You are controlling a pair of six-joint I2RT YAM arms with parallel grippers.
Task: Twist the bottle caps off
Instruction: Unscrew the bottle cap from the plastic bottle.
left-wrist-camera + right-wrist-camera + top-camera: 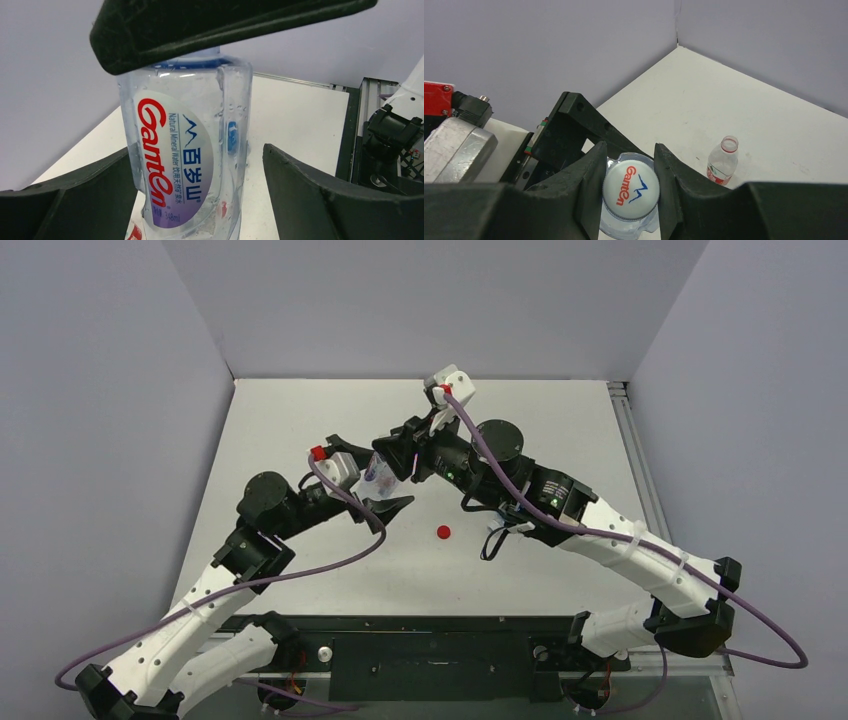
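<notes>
Right gripper (630, 187) pinches the white round plastic cap (630, 186) of a clear plastic bottle with blue label (180, 150).
Left gripper (200, 192) has its jaws spread, one on each side of this bottle's body. One small red plastic cap (443, 532) lies apart on the white table (300, 440).

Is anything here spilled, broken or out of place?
Nothing looks spilled. Only a red cap lies loose on the table, and a small red-labelled bottle stands open without one.

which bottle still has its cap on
The Ganten bottle, its white cap pinched in the right gripper; the red-labelled bottle on the table stands uncapped.
</notes>
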